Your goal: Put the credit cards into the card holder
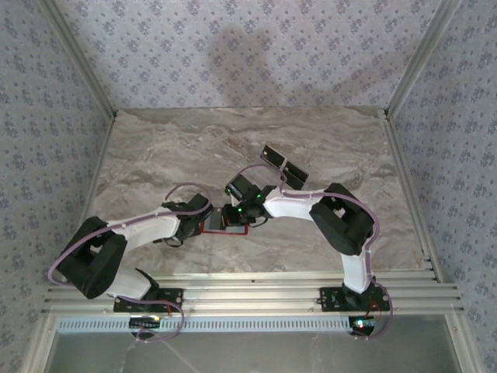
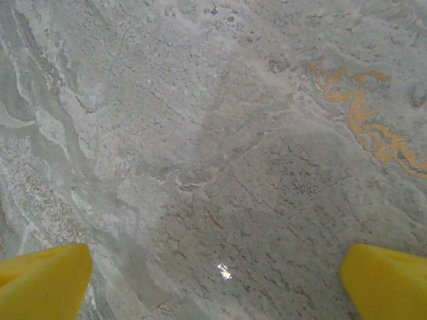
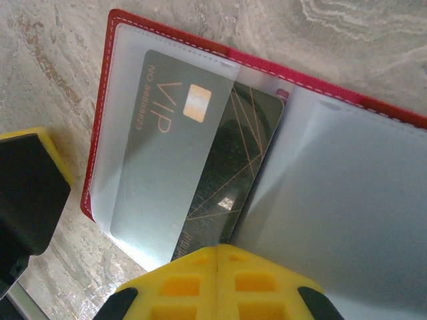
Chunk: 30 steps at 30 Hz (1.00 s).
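Note:
The red card holder [image 1: 211, 226] lies open on the marble between both grippers; its red rim [image 3: 320, 90] frames two clear plastic sleeves. A dark credit card [image 3: 233, 173] marked VIP sits at a slant, its left part under the left sleeve. My right gripper [image 3: 218, 257] is shut, its joined yellow tips over the card's near end, most likely something thin between them; from above it [image 1: 233, 215] hangs over the holder. My left gripper [image 2: 217, 287] is open over bare marble, just left of the holder [image 1: 206, 217]. Two more dark cards [image 1: 271, 155] [image 1: 295, 169] lie behind the right arm.
A yellow and black finger [image 3: 30, 193] stands close to the holder's left edge. Patterned walls and metal rails [image 1: 404, 85] fence the marble table [image 1: 155, 155] on three sides. Open marble stretches behind and to the left.

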{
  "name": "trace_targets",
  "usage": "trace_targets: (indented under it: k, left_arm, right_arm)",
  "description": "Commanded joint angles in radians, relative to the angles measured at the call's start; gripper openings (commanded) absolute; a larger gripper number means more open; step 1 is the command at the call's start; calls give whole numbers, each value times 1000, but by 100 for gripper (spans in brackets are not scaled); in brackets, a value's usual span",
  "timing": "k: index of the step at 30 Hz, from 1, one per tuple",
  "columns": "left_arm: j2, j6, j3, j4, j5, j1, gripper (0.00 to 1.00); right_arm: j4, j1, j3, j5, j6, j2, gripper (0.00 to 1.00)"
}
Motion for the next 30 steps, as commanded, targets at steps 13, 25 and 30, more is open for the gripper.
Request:
trace_targets:
  k: [13,25,30]
  left_arm:
    - [38,4,16,129,157,-43,100]
    - [7,22,50,95,158,-44,100]
    - [-35,34,63,58,146,-45,100]
  right_arm:
    - [-4,14,99,-37,21,49,4]
    - [12,-18,-113,32,10,-72,4]
    - [9,-25,-196,31,-9,-90,3]
